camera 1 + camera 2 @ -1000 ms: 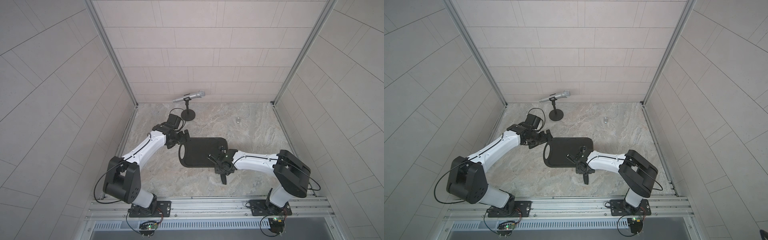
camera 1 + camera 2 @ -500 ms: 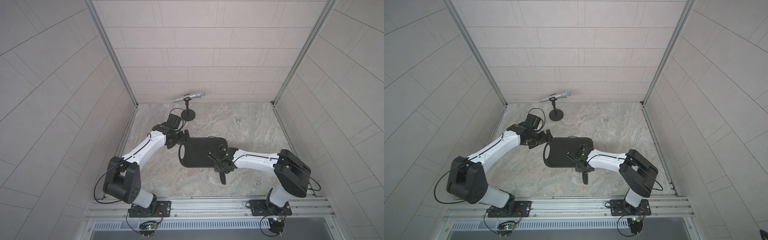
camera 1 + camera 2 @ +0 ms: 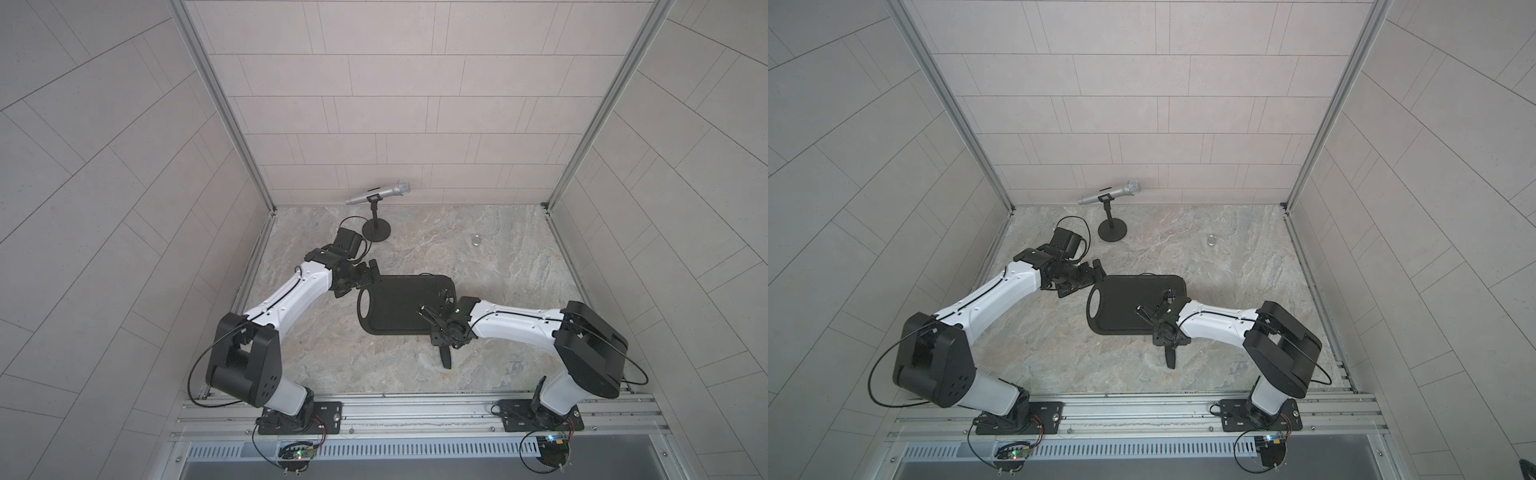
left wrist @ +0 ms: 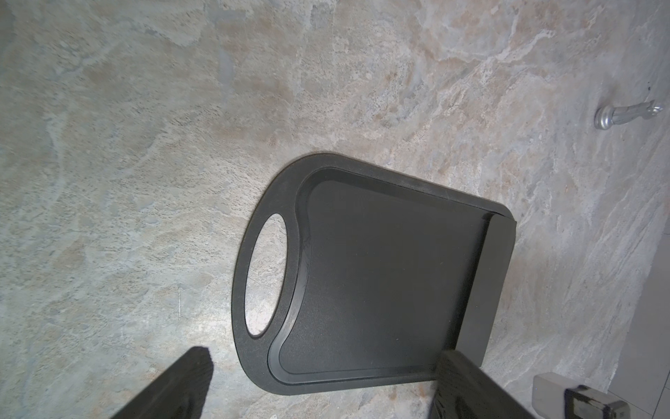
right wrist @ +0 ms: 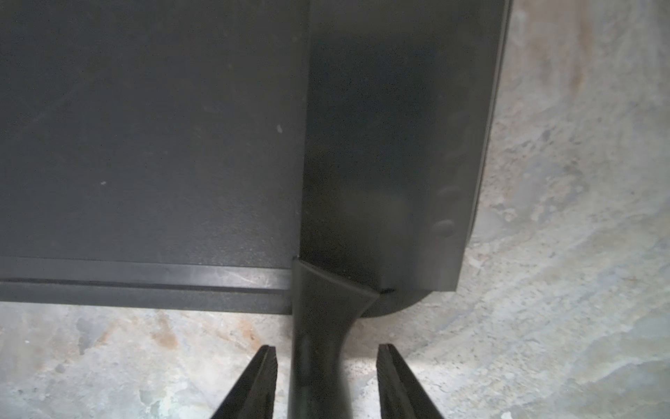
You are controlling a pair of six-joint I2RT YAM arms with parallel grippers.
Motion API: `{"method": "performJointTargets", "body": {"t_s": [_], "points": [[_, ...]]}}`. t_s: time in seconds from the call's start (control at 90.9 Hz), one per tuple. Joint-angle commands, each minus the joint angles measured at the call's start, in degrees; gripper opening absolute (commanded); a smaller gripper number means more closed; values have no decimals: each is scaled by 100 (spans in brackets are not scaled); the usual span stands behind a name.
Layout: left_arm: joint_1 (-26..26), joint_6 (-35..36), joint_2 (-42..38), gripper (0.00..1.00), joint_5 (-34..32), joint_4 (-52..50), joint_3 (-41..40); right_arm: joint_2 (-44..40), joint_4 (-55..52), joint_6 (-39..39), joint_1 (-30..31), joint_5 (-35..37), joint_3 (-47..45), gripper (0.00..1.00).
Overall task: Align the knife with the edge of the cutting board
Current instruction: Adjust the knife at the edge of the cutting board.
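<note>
Your knife (image 5: pixel 380 145) lies flat along the board (image 5: pixel 145 127) at its short edge.
Your right gripper (image 5: pixel 326 348) is spread around the handle (image 5: pixel 326 301), not touching; left gripper (image 4: pixel 326 353) gapes wide too.

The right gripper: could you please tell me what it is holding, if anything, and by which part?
Nothing: the right gripper straddles the handle of the knife, with a gap on each side.

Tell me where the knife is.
Right wrist view: the knife lies along the short edge of the cutting board opposite its hole, handle overhanging between the open fingers of the right tool.
</note>
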Motion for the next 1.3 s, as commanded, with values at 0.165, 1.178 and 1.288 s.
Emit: {"method": "performJointTargets", "body": {"t_s": [0.165,1.178,1.288], "points": [[18,26,-35,100,41,-40,45,-84,96,90,-13,15,-121,43],[11,30,-22,100,-12,-59,53,69,273,45,-210,-106,-89,37],[10,34,-13,100,-15,-68,61,73,281,46,-230,-106,-95,36]]}}
